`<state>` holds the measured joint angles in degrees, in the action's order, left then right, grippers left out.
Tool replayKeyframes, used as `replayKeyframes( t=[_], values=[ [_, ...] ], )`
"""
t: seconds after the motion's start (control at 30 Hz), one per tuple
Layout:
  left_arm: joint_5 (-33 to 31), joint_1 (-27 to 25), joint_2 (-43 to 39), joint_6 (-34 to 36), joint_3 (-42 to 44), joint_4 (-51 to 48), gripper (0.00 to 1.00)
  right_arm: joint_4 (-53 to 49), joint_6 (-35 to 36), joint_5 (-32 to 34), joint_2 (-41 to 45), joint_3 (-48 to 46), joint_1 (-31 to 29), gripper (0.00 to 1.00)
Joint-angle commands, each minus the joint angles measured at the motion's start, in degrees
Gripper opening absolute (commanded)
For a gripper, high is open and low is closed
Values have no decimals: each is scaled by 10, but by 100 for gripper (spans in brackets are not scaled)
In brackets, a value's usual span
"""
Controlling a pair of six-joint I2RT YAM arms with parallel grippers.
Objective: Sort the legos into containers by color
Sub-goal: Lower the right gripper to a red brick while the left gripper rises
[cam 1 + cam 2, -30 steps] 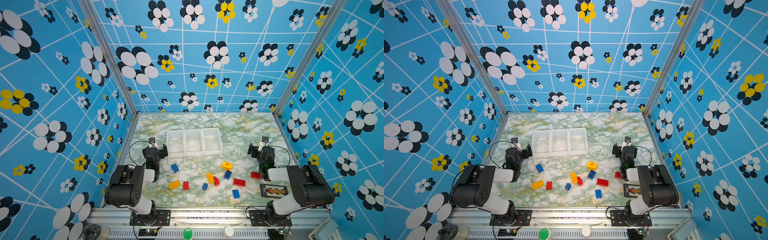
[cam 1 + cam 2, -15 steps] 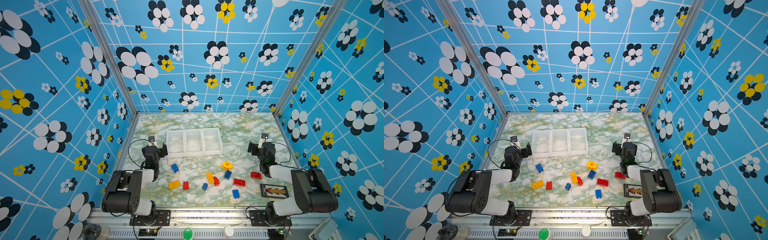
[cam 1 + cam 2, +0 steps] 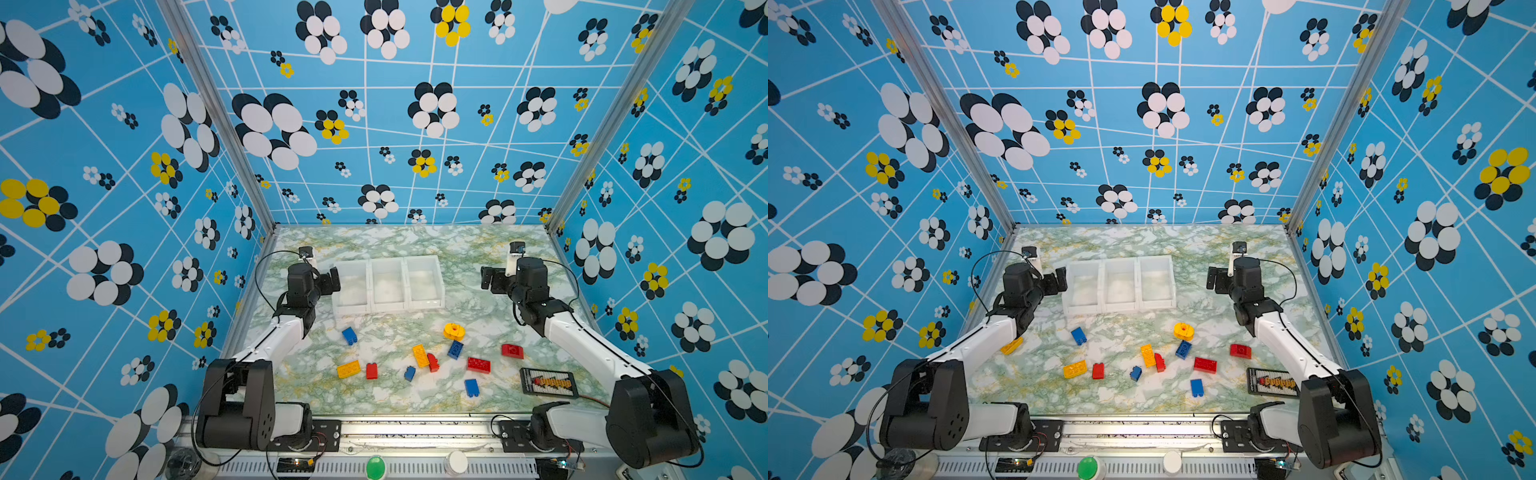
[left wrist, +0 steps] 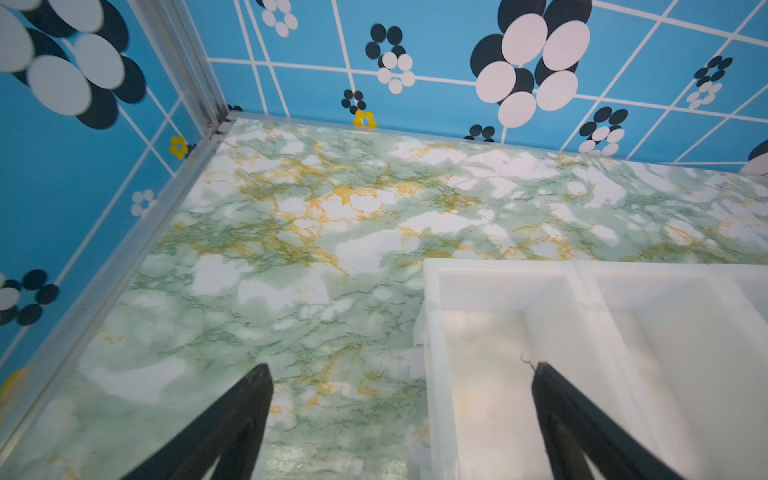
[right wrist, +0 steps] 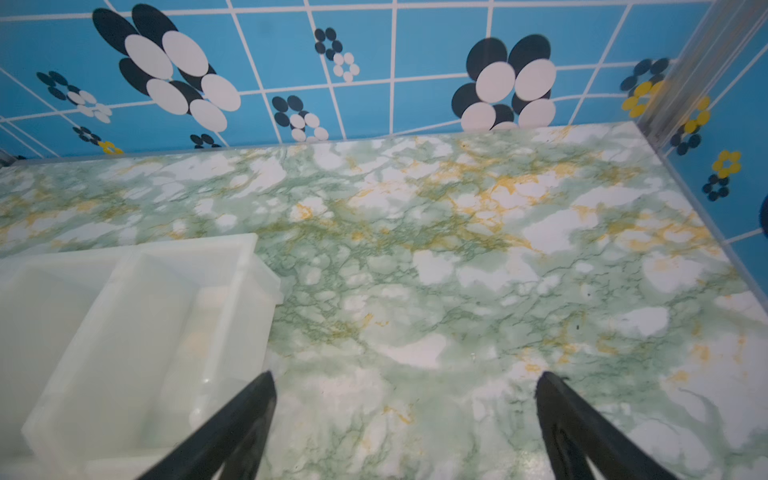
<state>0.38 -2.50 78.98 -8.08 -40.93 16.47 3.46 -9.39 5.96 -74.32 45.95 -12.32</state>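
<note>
Legos (image 3: 420, 355), red, blue and yellow: scattered on the marble tabletop (image 3: 374, 241) in front of the containers (image 3: 388, 308), all outside them; containers: three white bins joined in a row; left gripper (image 4: 401, 374): spread wide, nothing held, above the leftmost bin's outer wall; right gripper (image 5: 405, 378): spread wide, nothing held, above bare tabletop near the rightmost bin.

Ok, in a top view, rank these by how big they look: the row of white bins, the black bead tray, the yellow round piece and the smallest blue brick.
1. row of white bins
2. black bead tray
3. yellow round piece
4. smallest blue brick
</note>
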Motion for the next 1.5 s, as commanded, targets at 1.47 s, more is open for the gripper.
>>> replayKeyframes(
  t=[1.47],
  values=[
    [24, -141, 100, -138, -132, -150, 93, -196, -73, -57, -71, 115, -50, 99]
  ],
)
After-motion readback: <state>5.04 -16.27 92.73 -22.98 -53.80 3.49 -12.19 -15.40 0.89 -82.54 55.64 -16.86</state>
